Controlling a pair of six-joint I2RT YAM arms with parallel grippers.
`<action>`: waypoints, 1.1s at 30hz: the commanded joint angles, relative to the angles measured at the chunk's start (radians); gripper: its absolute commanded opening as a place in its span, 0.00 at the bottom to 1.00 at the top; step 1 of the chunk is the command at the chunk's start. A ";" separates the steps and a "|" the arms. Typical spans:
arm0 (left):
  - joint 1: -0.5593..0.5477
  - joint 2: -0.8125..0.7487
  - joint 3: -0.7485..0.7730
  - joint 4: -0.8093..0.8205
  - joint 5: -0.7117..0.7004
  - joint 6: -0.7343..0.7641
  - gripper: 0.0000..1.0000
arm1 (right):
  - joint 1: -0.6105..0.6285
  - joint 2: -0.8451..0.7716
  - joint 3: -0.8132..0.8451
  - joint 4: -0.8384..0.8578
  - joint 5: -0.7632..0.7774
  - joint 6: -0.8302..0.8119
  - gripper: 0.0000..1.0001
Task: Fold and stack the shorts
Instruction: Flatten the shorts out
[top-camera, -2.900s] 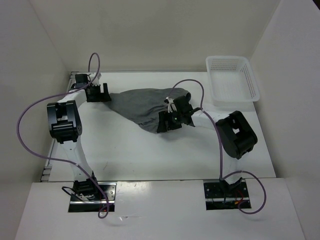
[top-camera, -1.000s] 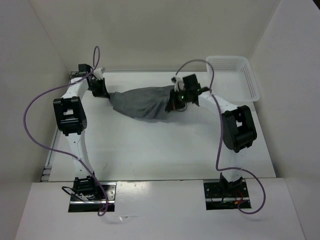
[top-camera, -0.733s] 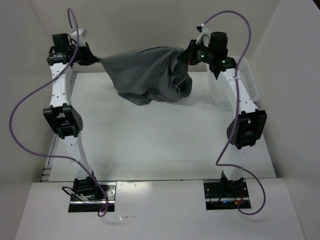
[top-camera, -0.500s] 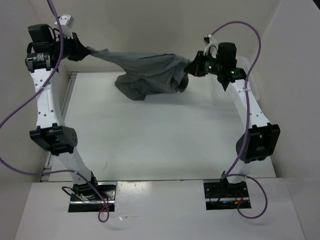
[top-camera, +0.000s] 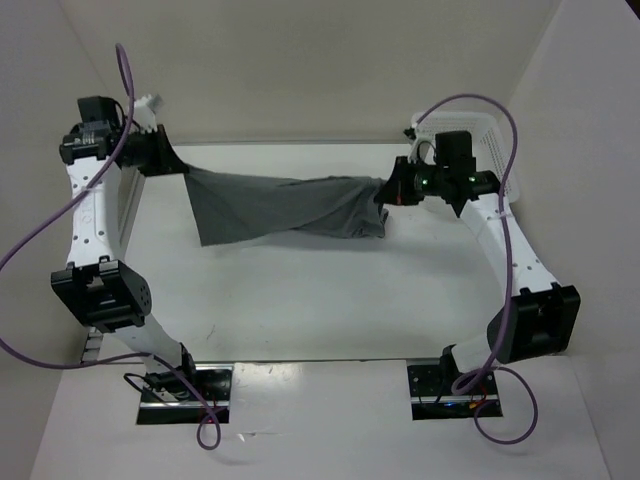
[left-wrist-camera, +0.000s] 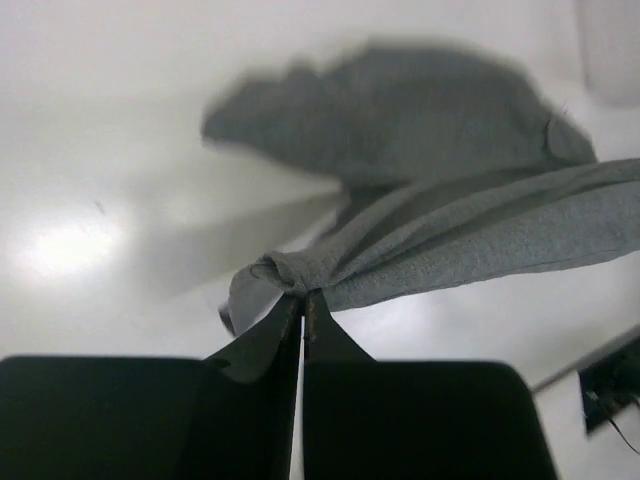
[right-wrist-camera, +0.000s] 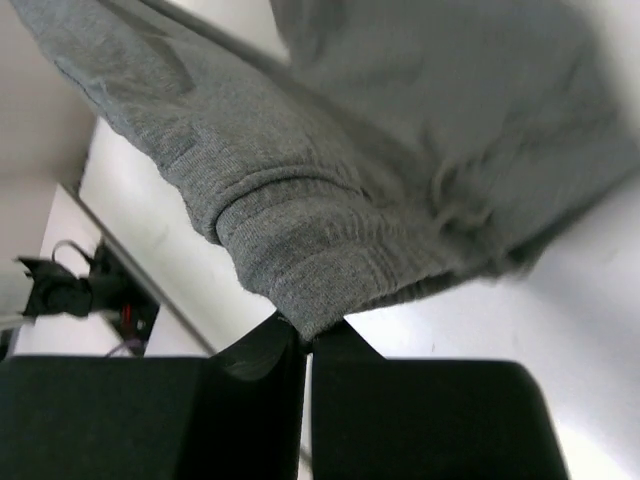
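Note:
The grey shorts (top-camera: 285, 208) hang stretched in the air between both arms, above the white table. My left gripper (top-camera: 172, 163) is shut on their left corner, seen bunched at the tips in the left wrist view (left-wrist-camera: 290, 275). My right gripper (top-camera: 388, 192) is shut on the ribbed right end (right-wrist-camera: 320, 270). The cloth sags below the line between the two grips, and its shadow (left-wrist-camera: 400, 110) falls on the table underneath.
A white plastic basket (top-camera: 490, 140) stands at the back right, partly behind the right arm. White walls enclose the table on three sides. Purple cables loop off both arms. The arm bases sit at the near edge (top-camera: 180, 385).
Both arms lifted the shorts off the table, raised them high, then pulled apart and came lower and nearer; the bunched cloth is now spread into a flatter hanging sheet.

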 joint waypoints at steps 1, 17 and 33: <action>0.008 -0.040 0.245 0.079 0.039 0.004 0.00 | 0.014 -0.038 0.147 0.132 0.008 0.000 0.00; -0.021 -0.002 0.105 0.217 0.009 0.004 0.00 | 0.065 0.078 0.169 0.235 0.025 -0.016 0.00; -0.046 0.330 1.115 0.311 -0.097 0.004 0.00 | 0.086 0.393 0.954 0.169 0.250 -0.059 0.00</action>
